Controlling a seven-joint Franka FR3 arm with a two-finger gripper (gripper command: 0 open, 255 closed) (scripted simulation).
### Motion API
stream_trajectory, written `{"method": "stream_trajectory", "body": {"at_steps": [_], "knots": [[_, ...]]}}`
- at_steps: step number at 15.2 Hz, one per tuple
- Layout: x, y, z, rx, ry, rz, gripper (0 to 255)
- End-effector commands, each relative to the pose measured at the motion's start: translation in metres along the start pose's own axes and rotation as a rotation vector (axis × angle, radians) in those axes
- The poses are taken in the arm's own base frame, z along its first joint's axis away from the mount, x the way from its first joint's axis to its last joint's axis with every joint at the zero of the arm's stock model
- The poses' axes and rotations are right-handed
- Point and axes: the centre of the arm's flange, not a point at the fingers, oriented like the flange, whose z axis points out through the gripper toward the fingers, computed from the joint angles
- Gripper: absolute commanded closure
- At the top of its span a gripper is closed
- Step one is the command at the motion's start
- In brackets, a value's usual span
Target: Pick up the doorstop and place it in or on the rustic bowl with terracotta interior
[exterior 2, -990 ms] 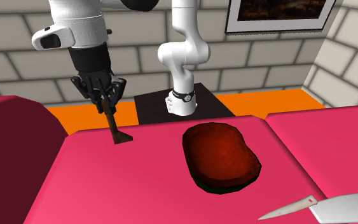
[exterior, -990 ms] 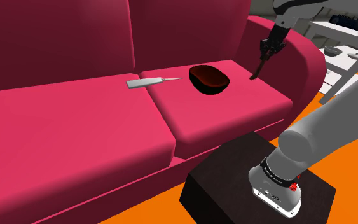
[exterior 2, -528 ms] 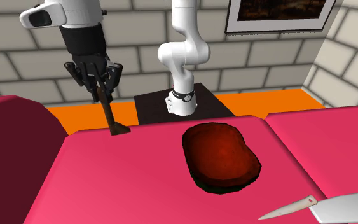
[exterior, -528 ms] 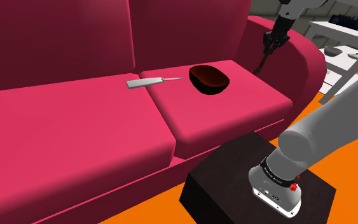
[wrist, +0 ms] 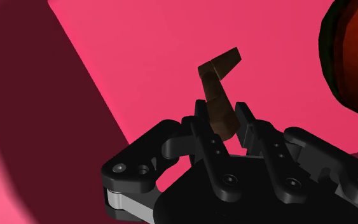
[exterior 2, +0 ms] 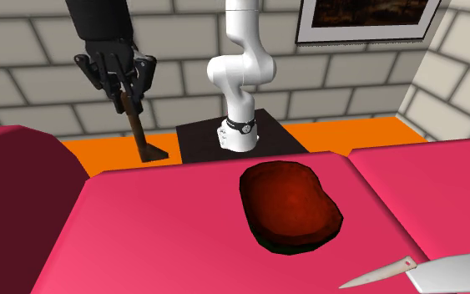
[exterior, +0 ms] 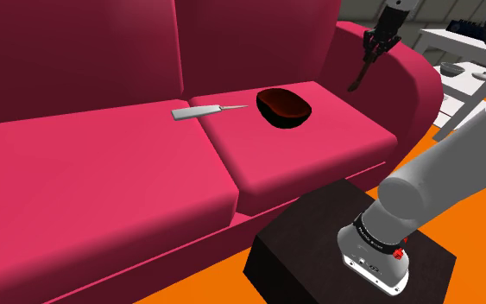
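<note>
Doorstop is being clasped at its upper end between the two fingers of the gripper and is being held foot-down in the air, well apart from the bowl, on its armrest side, over the sofa.

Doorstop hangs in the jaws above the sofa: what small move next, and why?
Probably carry it sideways toward the bowl: the jaws clasp the brown doorstop clear of the cushion, and the empty bowl lies to the second exterior view's right.
</note>
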Motion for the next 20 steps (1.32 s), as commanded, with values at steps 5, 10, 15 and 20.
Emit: {"method": "stream_trajectory", "body": {"at_steps": [5,10,15,20], "knots": [[-0.004,-0.052,-0.014,0.0,0.0,0.0,255],[-0.008,-0.117,-0.025,0.0,0.0,0.0,255],[-0.013,-0.182,-0.035,0.0,0.0,0.0,255],[-0.018,-0.247,-0.046,0.0,0.0,0.0,255]]}}
